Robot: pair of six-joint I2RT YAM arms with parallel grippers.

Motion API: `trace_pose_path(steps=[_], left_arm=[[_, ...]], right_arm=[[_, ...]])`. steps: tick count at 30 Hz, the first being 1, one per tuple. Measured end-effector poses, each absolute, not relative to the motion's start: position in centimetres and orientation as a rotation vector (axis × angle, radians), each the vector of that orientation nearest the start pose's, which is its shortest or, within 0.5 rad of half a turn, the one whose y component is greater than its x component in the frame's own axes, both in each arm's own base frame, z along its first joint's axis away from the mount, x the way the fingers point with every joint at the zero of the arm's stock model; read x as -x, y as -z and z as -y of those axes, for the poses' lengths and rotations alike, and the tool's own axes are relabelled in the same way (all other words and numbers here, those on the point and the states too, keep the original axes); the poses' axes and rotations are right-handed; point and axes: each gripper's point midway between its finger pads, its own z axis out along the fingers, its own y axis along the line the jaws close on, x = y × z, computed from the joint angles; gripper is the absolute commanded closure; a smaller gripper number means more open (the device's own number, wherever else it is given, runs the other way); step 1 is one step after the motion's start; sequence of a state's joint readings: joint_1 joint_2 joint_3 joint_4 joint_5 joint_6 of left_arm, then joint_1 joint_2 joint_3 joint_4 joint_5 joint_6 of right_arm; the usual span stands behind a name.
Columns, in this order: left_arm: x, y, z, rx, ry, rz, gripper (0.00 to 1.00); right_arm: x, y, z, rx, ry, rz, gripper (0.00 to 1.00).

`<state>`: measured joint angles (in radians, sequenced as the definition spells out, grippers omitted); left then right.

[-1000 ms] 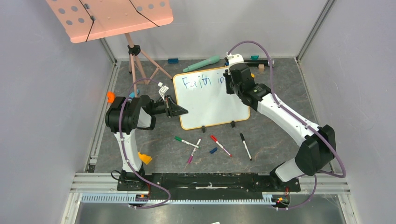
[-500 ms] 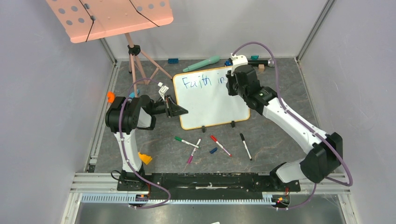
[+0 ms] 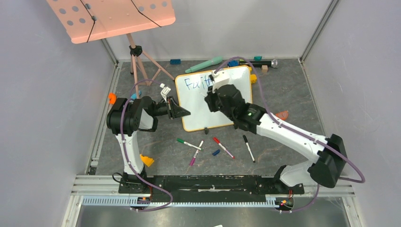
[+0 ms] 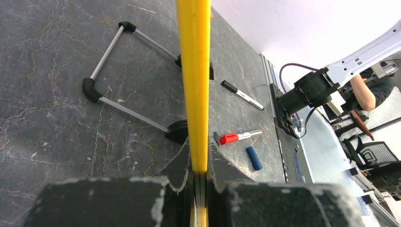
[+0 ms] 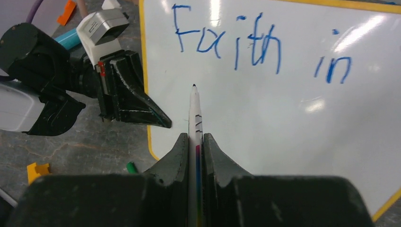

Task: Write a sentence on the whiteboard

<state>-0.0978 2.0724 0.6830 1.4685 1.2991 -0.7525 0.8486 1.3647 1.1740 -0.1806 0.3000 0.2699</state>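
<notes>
The left pincer [image 4: 199, 158] is clamped on the yellow-framed left edge of the whiteboard [image 3: 196, 109]. The board stands tilted on the bench [image 3: 283, 94], directly ahead of this pincer. In the left wrist view the frame runs straight out from between the closed jaws.

The right pincer [image 5: 195, 142] grips a white marker [image 5: 195, 111]. The marker's dark tip points forward at the board's white face, below the writing. Whether the tip touches the surface cannot be told.

The sentence [image 5: 257, 49] reads "Faith in" in blue, in one line along the top of the board, ahead of and above the right pincer. The left pincer sits just left of the marker tip, at the board's edge.

Behind the right pincer, on the near side of the board, several things lie loose on the bench:
- a green marker [image 3: 188, 143]
- a pink marker [image 3: 196, 152]
- a red marker [image 3: 222, 147]
- a black marker [image 3: 248, 148]
- a small blue cap [image 3: 215, 152]
</notes>
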Motion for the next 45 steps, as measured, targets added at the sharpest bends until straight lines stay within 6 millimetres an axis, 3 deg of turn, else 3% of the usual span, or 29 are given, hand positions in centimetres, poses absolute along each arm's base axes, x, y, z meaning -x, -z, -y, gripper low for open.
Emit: trace_pose_path(steps=[6,10,24,37,45], left_arm=[[-32.7,-9.2,21.0,-0.637,1.583,-1.683,0.98],[-32.7,-9.2,21.0,-0.638,1.583,-1.683,0.98],[-32.7,-9.2,21.0,-0.638,1.583,-1.683,0.98],[-32.7,-9.2,21.0,-0.638,1.582,-1.683,0.98],[-32.7,-9.2,21.0,-0.638,1.582,-1.683,0.98]], right_arm=[[-30.6,-22.6,-33.8,0.437,-0.397,-1.953,1.00],[-30.9,-20.9,-34.9,0.453,-0.350,-1.977,1.00],[-33.2,-21.9,-35.7,0.385,-0.277,-1.946,1.00],[-33.5,-19.9,-36.0,0.416,-0.235,-1.984,1.00],[-33.4,-19.8,-36.0,0.421,-0.236,-1.989,1.00]])
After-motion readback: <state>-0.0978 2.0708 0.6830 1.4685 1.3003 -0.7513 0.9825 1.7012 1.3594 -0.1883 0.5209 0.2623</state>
